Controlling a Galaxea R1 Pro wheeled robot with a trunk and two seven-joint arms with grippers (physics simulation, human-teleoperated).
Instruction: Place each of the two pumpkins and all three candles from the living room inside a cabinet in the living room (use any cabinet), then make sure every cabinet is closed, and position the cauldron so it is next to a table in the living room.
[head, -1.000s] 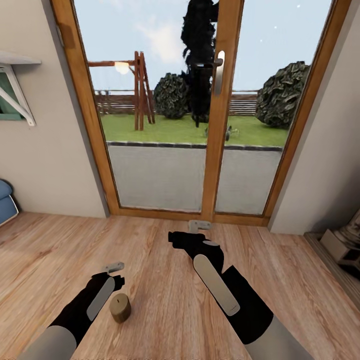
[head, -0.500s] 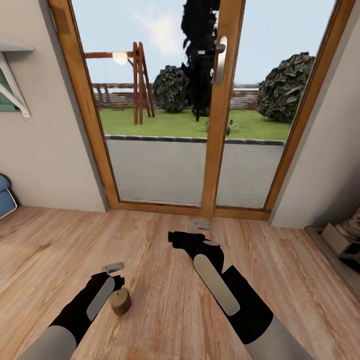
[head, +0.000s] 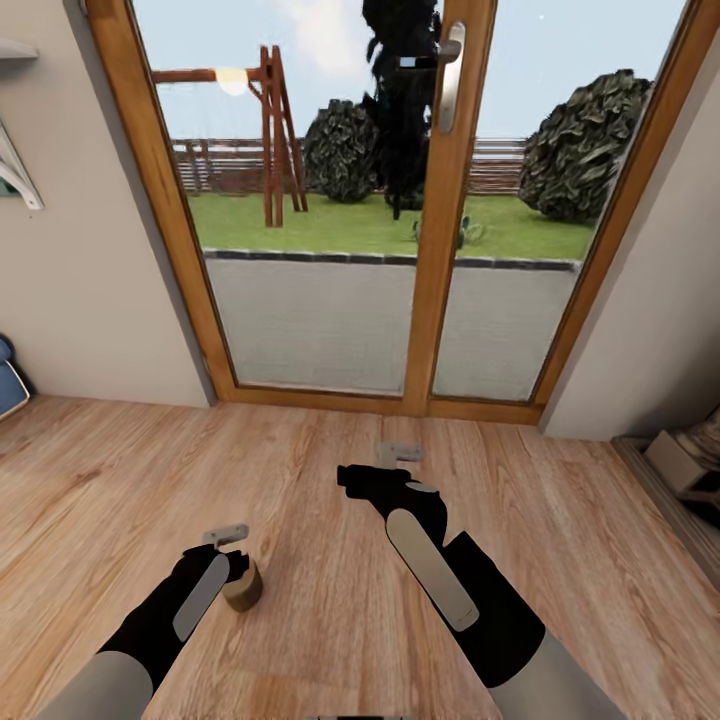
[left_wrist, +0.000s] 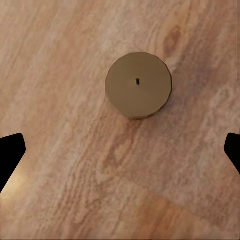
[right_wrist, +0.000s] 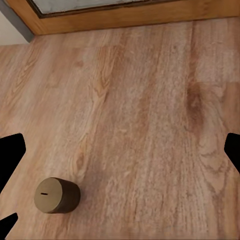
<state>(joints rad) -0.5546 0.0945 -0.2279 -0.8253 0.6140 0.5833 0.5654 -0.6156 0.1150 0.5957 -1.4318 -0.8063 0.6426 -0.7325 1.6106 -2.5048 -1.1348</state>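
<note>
Here the brown candle stands upright on the light wood floor, a stubby cylinder with its long axis vertical and the wick on top facing the left wrist camera. In the head view it sits just beside the left gripper, on the inner side toward the robot's middle and a little back toward the base from the fingertips. The left wrist view looks almost straight down on the candle, with the finger tips dark at the two edges and spread wide apart, holding nothing. The right gripper hangs farther forward, near the glass door, and sees the candle off to one side; its fingers are spread too. The left arm looks clearly nearer, so the pick likely falls to it: it would need to centre over the candle, then descend.
</note>
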